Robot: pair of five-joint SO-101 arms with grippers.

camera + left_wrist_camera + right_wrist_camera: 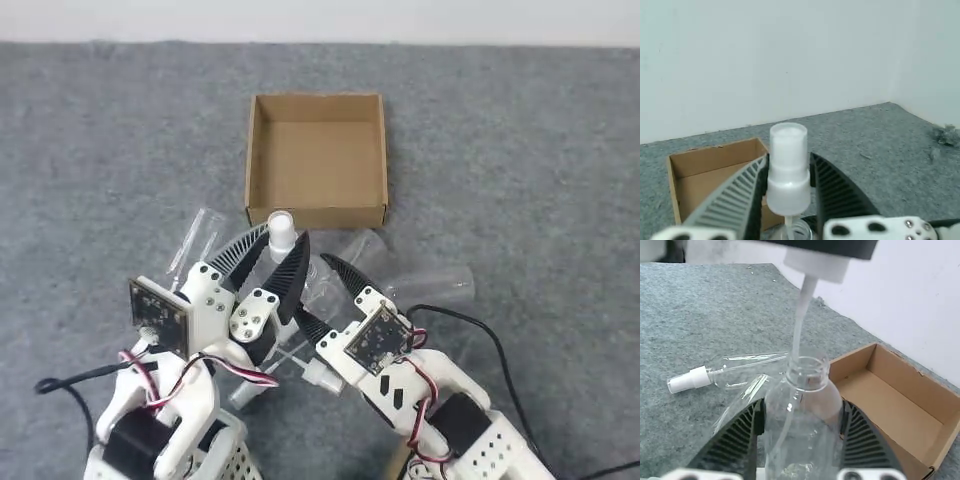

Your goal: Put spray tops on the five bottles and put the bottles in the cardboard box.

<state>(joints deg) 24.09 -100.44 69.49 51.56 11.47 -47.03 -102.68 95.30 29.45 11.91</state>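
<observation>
Looks like a bare robot lab: a grey felt-covered bench (560,150), a plain white wall (790,50), and loose servo wires (70,379).

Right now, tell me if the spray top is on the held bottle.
Not on yet: the spray top hangs above the bottle, only its tube entering the neck.

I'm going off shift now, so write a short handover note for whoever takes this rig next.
Right gripper: shut on an upright bottle.
Left gripper: shut on a spray top, tube dipped into that bottle's neck, not seated.
Other bottles lie on the carpet; one seems capped.
Cardboard box holds nothing.
To do: seat this top, cap the rest, box all five.
</observation>
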